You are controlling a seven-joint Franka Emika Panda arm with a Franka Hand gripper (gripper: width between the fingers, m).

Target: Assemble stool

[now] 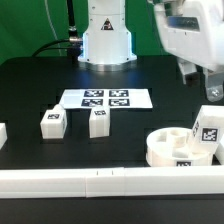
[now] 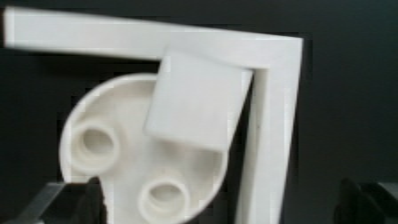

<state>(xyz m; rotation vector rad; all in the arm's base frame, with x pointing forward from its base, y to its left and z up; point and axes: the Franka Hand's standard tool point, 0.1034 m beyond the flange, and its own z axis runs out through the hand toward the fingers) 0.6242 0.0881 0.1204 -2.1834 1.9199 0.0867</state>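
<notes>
"Stool parts first, from the outside camera: where do they sit?"

"The round seat [image 1: 172, 152] lies flat on the bench [image 1: 30, 85], so I place everything else from it. The first leg [image 1: 52, 122] and second leg [image 1: 98, 121] lie on their sides, well apart from the seat, toward the exterior view's left of it. The marker board [image 1: 105, 98] lies just behind those two, farther from the seat. A third leg [image 1: 207, 128] stands at the seat's rim on the exterior view's right, touching it. Whether it sits in a socket I cannot tell. The long rail [image 1: 90, 181] runs just beside the seat, on the camera's side."

"And your claw?"

"My claw [image 1: 201, 83] hangs above the seat, apart from the third leg, and it is blurred."

"What does the wrist camera show?"

"The seat [image 2: 116, 105] shows two round sockets [image 2: 86, 140]. The third leg [image 2: 196, 98] overlaps its rim and touches the rail [image 2: 270, 140], which turns a corner beside the seat. My fingers [image 2: 54, 200] show as dark shapes either side of the seat, set wide and gripping nothing."
</notes>
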